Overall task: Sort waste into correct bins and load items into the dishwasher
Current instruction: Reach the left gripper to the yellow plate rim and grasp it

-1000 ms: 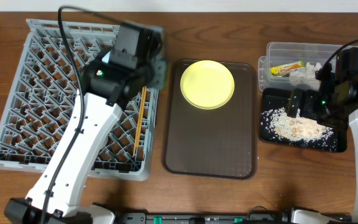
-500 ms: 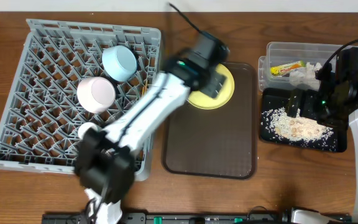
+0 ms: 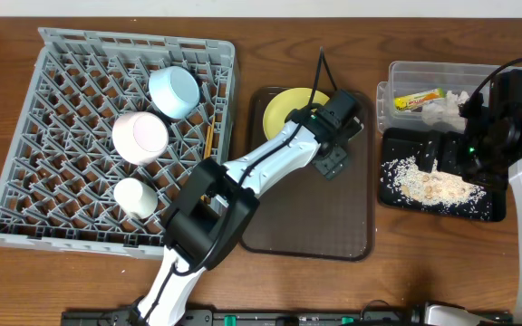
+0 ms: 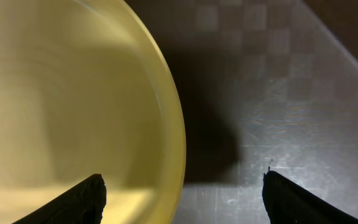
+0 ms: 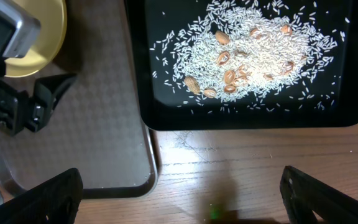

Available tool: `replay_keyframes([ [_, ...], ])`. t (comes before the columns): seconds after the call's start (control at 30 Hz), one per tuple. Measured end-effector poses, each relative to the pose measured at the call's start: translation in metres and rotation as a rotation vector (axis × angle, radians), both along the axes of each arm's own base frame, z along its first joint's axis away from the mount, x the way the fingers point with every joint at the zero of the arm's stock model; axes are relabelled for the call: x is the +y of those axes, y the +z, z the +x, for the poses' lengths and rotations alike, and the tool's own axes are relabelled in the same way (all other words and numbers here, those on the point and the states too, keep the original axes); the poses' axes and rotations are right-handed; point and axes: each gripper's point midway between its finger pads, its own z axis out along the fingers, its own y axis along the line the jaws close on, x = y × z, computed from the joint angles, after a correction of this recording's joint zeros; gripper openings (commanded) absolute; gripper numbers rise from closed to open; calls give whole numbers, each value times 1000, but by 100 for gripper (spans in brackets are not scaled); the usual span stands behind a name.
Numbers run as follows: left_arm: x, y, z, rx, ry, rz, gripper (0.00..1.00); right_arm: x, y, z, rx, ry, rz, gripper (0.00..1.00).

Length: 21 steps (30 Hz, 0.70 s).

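Overhead: left arm has swung off the rack point(image 3: 71, 54) to the yellow plate point(image 3: 284, 109) on the brown serving tray point(image 3: 306, 222). Left claw point(image 4: 183, 177) has spread wider and straddles the plate's rim, nothing pinched. Right claw point(image 5: 179, 186) spread, empty, just beside the black tray point(image 5: 353, 87). Blue bowl point(image 3: 173, 91), pink bowl point(image 3: 140, 137) and cup point(image 3: 136, 196) are racked. The plate looks to be the last item.

The overhead camera is looking straight down from high up, taking in the whole surface point(image 3: 424, 272), from dish rack point(image 3: 62, 181) at left to black tray point(image 3: 492, 210) at right. The left wrist camera is pointing down, very close over the rim of the yellow plate point(image 4: 73, 112) and the brown serving tray point(image 4: 291, 93). The right wrist camera is looking down from higher, sharing both.
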Motion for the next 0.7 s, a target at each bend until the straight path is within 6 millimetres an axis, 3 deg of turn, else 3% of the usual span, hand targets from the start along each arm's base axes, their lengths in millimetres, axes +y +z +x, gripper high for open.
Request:
replay_keyframes([
  [0.1,1,-5,-1,8,-1,8,70,0,0,0,0,0,0,99],
  [0.23,7,-13,-11,45,9,37,43,0,0,0,0,3,-1,99],
  [0.4,9,-19,-26,81,10,73,26,0,0,0,0,8,-2,99],
  [0.5,6,-20,-34,88,-9,88,19,0,0,-1,1,11,-2,99],
  [0.7,0,-21,-53,107,-46,118,21,0,0,-1,2,12,-2,99],
])
